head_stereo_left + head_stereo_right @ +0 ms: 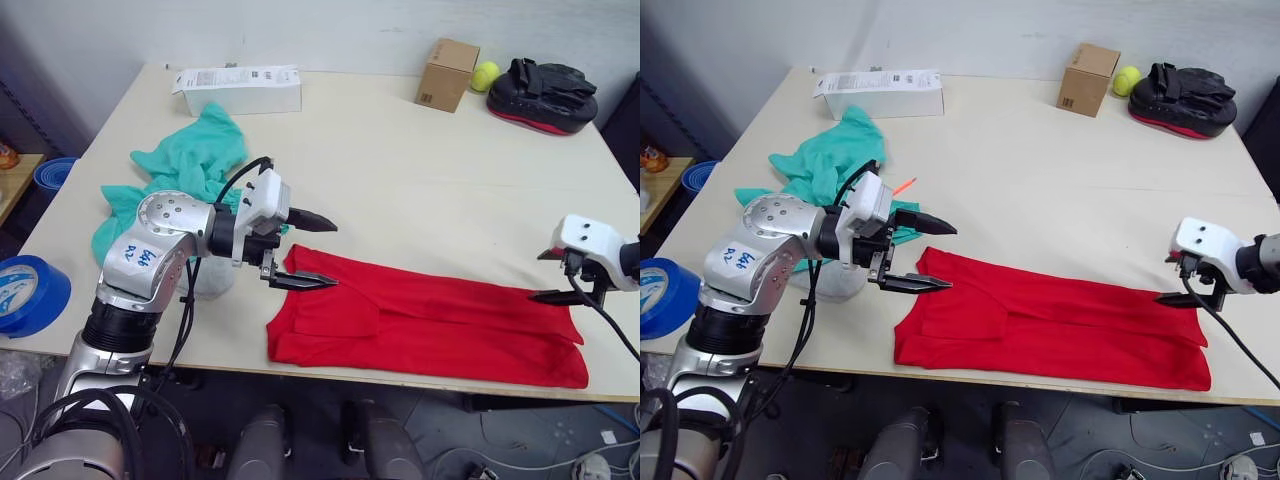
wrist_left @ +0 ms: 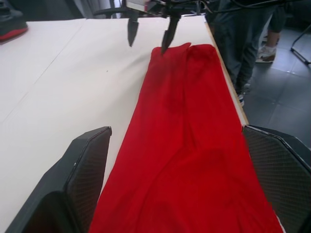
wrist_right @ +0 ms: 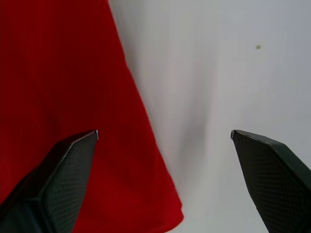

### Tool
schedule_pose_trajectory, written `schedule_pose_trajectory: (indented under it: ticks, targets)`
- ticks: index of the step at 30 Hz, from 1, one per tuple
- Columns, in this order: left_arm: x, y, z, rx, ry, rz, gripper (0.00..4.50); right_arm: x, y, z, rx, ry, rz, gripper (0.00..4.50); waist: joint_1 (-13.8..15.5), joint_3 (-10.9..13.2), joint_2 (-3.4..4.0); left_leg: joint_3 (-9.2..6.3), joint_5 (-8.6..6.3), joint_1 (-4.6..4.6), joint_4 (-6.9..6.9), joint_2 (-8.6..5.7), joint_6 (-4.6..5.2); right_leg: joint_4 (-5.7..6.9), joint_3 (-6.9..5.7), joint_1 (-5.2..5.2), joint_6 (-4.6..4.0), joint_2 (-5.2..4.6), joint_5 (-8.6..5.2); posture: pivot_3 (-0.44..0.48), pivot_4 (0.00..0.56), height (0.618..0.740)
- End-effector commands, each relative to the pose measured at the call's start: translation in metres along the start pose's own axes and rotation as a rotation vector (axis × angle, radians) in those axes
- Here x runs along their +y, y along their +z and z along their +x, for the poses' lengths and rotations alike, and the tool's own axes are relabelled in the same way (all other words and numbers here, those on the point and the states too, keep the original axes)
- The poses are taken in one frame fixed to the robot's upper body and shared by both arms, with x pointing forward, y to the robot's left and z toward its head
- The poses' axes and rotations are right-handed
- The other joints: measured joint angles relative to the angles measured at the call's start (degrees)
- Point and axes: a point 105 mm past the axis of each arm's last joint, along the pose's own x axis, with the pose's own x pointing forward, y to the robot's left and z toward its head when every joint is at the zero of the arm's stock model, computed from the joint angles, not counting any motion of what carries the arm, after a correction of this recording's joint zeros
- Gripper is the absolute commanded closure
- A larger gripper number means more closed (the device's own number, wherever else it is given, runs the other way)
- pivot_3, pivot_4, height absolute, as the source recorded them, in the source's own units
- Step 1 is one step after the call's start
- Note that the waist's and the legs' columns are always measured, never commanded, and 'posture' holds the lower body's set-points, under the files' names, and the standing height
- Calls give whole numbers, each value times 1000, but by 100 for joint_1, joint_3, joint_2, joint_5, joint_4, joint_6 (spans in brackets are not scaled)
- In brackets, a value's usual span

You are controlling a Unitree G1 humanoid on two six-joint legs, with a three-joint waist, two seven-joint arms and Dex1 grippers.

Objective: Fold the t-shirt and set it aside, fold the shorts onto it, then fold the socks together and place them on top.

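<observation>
Red cloth t-shirt point(image 1: 430, 320) half-folded lower centre, teal shorts point(image 1: 185, 165) untouched upper left; left gripper point(image 1: 308, 250) and right gripper point(image 1: 553, 277) both spread, empty.

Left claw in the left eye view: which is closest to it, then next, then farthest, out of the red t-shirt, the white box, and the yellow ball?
From the left claw:
1. The t-shirt, right under the claw's tips, along the table's near edge.
2. The white box, at the far left of the table.
3. The yellow ball, at the far right, beside the brown box.
</observation>
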Motion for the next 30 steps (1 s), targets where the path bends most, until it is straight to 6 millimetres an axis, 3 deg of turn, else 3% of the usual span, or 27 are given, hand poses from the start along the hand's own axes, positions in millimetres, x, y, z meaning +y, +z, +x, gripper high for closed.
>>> schedule_pose_trajectory:
  ticks: [1, 4, 7, 10, 13, 15, 20, 25, 30]
  targets:
    - [-2, 7, -3, 5, 14, 55, 0, -1, 5, 1, -6, 8, -4, 919, 0, 0, 0, 0, 0, 0, 0, 0, 0, 0, 0, 0, 0, 0, 0, 0, 150, 740]
    - [-2, 7, -3, 10, 21, 58, 0, -1, 5, 11, -4, 7, -1, 919, -3, 0, 0, 0, 0, 0, 0, 1, -1, -1, 0, 0, 0, 0, 0, 0, 150, 740]
    - [-2, 6, -4, 15, 29, 61, 0, 1, 2, 16, 5, 19, 5, 1478, 0, 2, 4, 0, 6, 0, -1, 1, -11, 0, 0, -1, -1, 0, 0, 0, 150, 740]
    - [-1, 6, -6, 20, 36, 63, 0, 5, -3, 19, 24, 41, -2, 2486, 0, 6, 10, 0, 7, 0, 0, 0, -12, 0, 0, 0, -1, -1, 0, 0, 150, 740]
    - [-1, 7, -7, 22, 38, 63, 0, 4, -7, 21, 34, 30, 3, 2486, -1, 6, 10, 0, 6, 0, 1, 0, -10, 1, 0, 1, -1, -1, 0, 0, 150, 740]
    - [-1, 6, -7, 23, 38, 63, 0, 4, -9, 22, 41, 27, 6, 2804, 0, 5, 10, 0, 6, 1, 2, 0, -10, 2, 0, 1, -1, -1, 0, 0, 150, 740]
    - [-1, 6, -5, 20, 33, 60, 0, 3, -9, 24, 33, 27, 7, 4427, -1, 6, 9, 0, 3, 1, 12, 0, -5, 1, 0, 7, -1, -2, 4, 0, 150, 740]
    - [0, 6, -4, 16, 32, 60, 0, -6, 3, 23, 0, -12, -16, 4471, -25, 6, 9, 1, 2, 2, 13, 1, -3, 2, 0, 6, -5, -1, 7, 0, 150, 740]
    - [0, 5, -3, 13, 36, 65, 0, -28, 36, 24, -49, -118, -98, 4471, -122, 7, 12, 1, 9, 2, 10, 2, -14, 7, 1, 2, -6, 1, 7, 0, 150, 740]
